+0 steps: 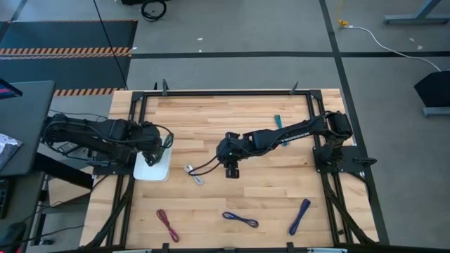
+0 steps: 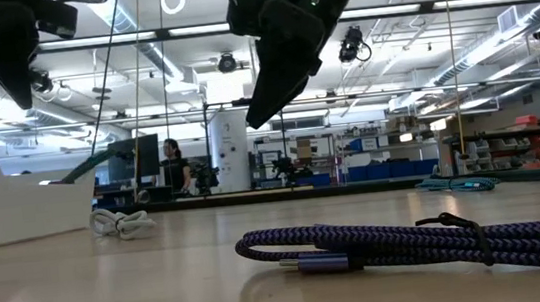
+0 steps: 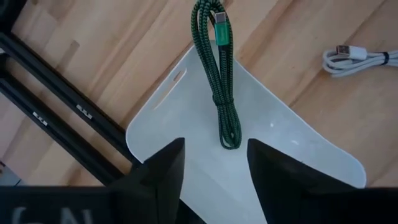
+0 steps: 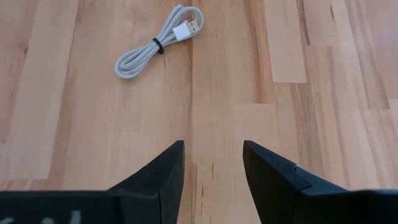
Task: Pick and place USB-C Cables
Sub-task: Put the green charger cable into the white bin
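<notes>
— Well, where are the grippers?
— Left gripper, spread, hangs over the white tray at the bench's left; right gripper, spread, frame centre.
— Cables?
— Green cable lies in the tray; silver-white cable just right of it.

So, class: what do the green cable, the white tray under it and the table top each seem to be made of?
Green cable: braided fabric sheath, by its woven two-tone weave, with a shiny green connector.
White tray: probably smooth plastic, plain with a soft sheen.
Table top: light wood planks, with visible grain and seams.
</notes>
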